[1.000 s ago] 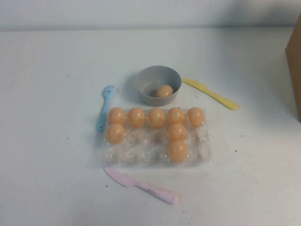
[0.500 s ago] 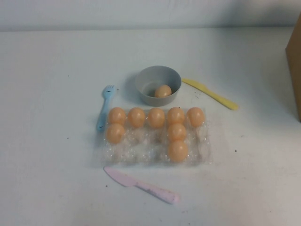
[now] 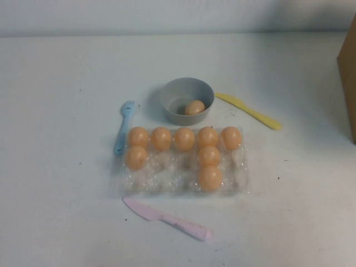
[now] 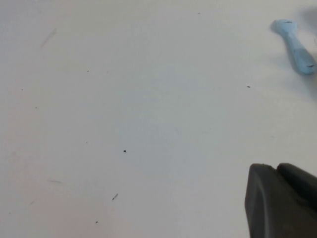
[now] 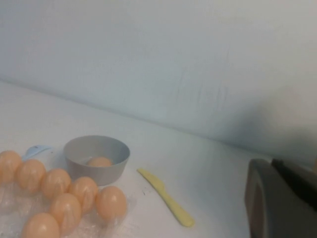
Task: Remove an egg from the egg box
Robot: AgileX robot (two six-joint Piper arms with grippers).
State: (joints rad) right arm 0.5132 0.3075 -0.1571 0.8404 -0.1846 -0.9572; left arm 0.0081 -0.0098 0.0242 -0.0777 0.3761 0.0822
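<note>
The clear plastic egg box lies in the middle of the table with several peach-orange eggs in its cups. Its back row is full, from one egg at the left end to another at the right end. A lone egg sits in the front row. One more egg lies in the grey bowl behind the box. Neither arm shows in the high view. My left gripper hangs shut over bare table near the blue fork. My right gripper is shut and empty, off to the box's right.
A blue fork lies left of the box, a pink knife in front of it, and a yellow knife right of the bowl. A brown box stands at the right edge. The wall runs along the back.
The egg in the bowl rocks very slightly. My right gripper has moved down and sideways. Nothing else has moved.
</note>
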